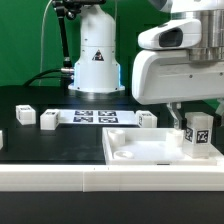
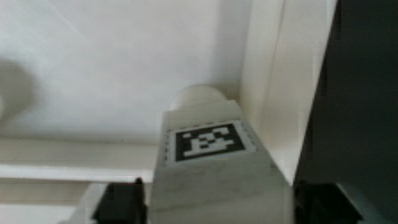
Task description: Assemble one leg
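Note:
My gripper (image 1: pixel 190 120) is closing on a leg (image 1: pixel 198 135), a small white post with a black-and-white tag on its face. The leg stands upright over the right end of the large flat white square piece (image 1: pixel 150 152). I cannot tell whether the leg touches that piece. In the wrist view the leg (image 2: pixel 214 150) fills the space between my two dark fingers (image 2: pixel 121 200), with my gripper (image 2: pixel 222 208) still closing on its sides. The white square piece (image 2: pixel 107 50) lies below it.
Four more white legs lie on the black table: three on the exterior view's left (image 1: pixel 25 114) (image 1: pixel 49 120) and one near the middle (image 1: pixel 148 119). The marker board (image 1: pixel 95 117) lies behind them. The robot base (image 1: pixel 97 55) stands at the back.

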`<state>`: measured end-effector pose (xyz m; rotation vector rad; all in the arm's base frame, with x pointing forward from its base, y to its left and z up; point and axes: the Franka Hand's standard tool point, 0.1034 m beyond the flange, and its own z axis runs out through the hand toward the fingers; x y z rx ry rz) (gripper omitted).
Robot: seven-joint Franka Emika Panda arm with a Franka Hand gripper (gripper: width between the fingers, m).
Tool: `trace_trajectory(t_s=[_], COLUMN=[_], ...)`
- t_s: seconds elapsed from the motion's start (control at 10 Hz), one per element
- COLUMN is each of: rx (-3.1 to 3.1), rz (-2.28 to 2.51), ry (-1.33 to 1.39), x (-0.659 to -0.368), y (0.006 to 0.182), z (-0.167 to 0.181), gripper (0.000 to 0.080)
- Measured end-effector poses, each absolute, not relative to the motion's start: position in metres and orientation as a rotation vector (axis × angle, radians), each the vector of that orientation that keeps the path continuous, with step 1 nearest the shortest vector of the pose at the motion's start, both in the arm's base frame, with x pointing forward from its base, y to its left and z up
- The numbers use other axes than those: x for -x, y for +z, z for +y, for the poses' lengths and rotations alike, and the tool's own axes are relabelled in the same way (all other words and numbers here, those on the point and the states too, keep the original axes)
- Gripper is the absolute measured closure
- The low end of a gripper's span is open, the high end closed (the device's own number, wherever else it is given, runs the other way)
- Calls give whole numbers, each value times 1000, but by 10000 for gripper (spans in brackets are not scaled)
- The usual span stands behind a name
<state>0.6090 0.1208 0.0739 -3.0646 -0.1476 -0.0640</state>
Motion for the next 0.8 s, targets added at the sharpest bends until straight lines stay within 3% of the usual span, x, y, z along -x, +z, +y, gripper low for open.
trace_trajectory(t_s=[0.1,0.2,0.8], rx=[3068,3068,2867], rz=[-118,-117,1077], ry=[-63,-62,-9], x=[-609,-609,-606], y=[74,74,72], z=[118,118,121], gripper=[508,508,508])
